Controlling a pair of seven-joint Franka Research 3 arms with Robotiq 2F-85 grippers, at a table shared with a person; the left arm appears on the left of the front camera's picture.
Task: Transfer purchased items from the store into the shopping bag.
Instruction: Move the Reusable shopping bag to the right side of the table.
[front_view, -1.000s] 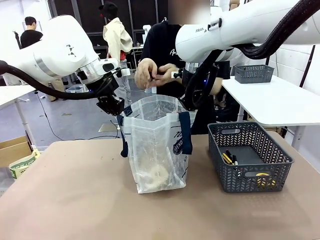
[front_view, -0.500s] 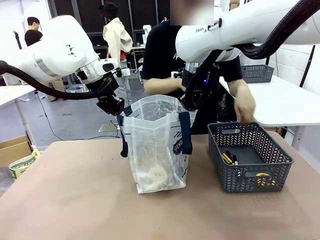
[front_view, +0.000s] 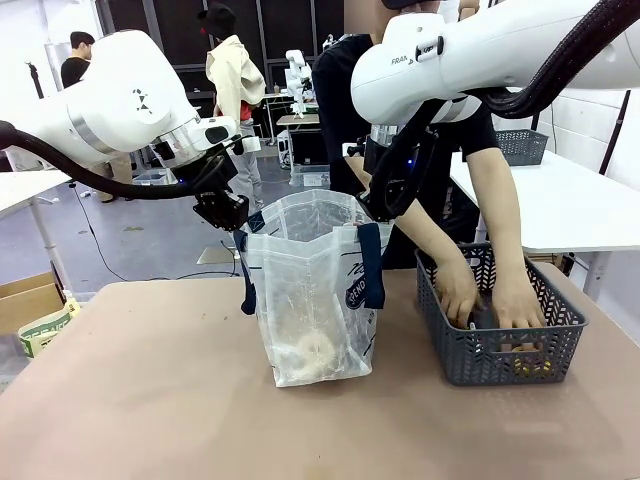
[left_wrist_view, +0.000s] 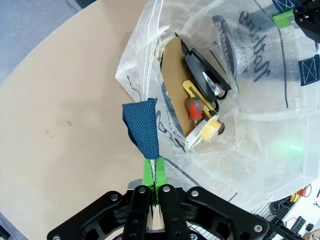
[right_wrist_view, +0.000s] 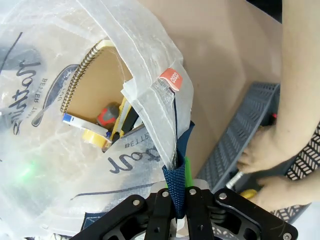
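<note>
Bag (front_view: 315, 290) standing on table, mouth spread open. Left gripper (left_wrist_view: 151, 172) clamping fully shut on strap (left_wrist_view: 142, 125). Right gripper (right_wrist_view: 178, 197) pinching other strap (right_wrist_view: 176, 172). Items (left_wrist_view: 202, 112) lying inside bag. Person's hands (front_view: 459, 290) digging in basket (front_view: 505, 365) right of bag. Film judged thin, floppy, slippery: grip woven straps only.

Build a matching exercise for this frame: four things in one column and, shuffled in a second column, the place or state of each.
Things:
1. left gripper
2. person's hands
3. shopping bag
4. basket

Places or states:
A. upright on the table, mouth open
B. shut on a navy strap
C. dark grey lattice, to the robot's right of the shopping bag
D. down inside the basket

Pairs: 1-B, 2-D, 3-A, 4-C
</note>
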